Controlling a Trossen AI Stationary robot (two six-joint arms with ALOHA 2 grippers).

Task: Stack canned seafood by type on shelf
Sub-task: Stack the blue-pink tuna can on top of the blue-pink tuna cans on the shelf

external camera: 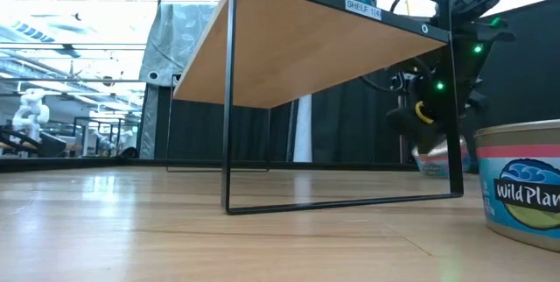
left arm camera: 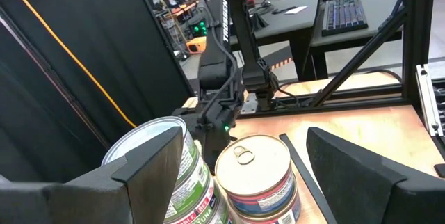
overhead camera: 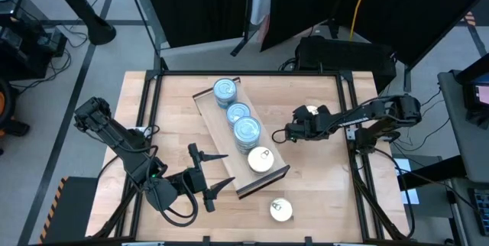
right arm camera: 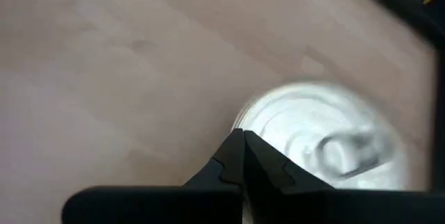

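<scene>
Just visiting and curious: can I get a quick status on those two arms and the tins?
Left pincer open beside the shelf. Right pincer shut, empty, above a silver-topped tin. Blue-topped stacks shelved; two loose tins on the table. Nothing blocking.

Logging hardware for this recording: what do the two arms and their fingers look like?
Both arms are dark, jointed and slim, with black cables along them. The left gripper has two long, tapered black fingers. The right gripper is equally black; green indicator lights glow on that arm.
</scene>
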